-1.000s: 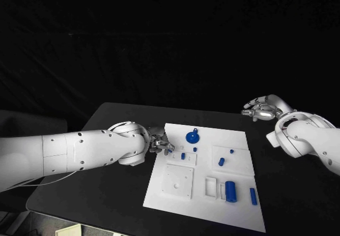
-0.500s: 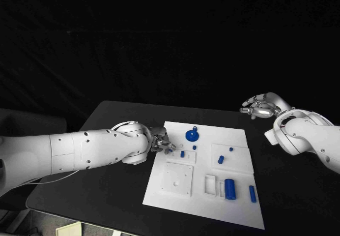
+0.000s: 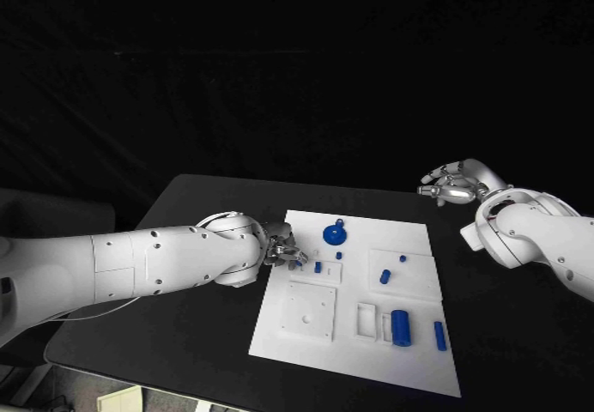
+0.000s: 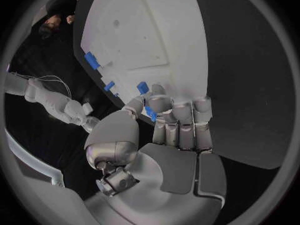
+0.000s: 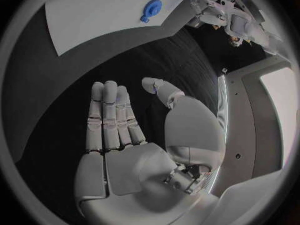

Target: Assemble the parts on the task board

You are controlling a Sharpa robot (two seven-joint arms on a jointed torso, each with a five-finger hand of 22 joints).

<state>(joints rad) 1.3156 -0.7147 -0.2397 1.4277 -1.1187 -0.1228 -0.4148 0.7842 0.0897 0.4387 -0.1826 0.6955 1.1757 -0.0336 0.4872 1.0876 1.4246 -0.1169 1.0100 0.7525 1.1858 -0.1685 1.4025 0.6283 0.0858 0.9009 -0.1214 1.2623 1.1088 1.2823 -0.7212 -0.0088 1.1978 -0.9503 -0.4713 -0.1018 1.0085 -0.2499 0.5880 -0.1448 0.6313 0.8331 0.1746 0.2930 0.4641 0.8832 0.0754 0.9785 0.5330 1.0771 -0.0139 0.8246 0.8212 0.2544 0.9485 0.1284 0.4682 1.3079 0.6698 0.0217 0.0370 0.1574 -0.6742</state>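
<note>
Parts lie scattered over the white task board [image 3: 310,339] in the middle of the black table [image 3: 198,206]: a round blue disc [image 3: 334,234] near the board's far edge, a small blue peg [image 3: 385,276] in the recessed panel towards the right, and a thick blue cylinder [image 3: 401,327] with a thin blue pin [image 3: 439,335] just beside it near the front right corner. The left hand [image 3: 280,247] sits at the board's left edge, its fingers curled in with the thumb closed against them on a small blue part [image 4: 150,113] (the left wrist view shows the blue piece pinched between thumb and fingertips). The right hand [image 3: 454,187] hangs above the table's far right side, well apart from the board, holding nothing; in the right wrist view its fingers [image 5: 110,119] lie straight with the thumb spread aside.
</note>
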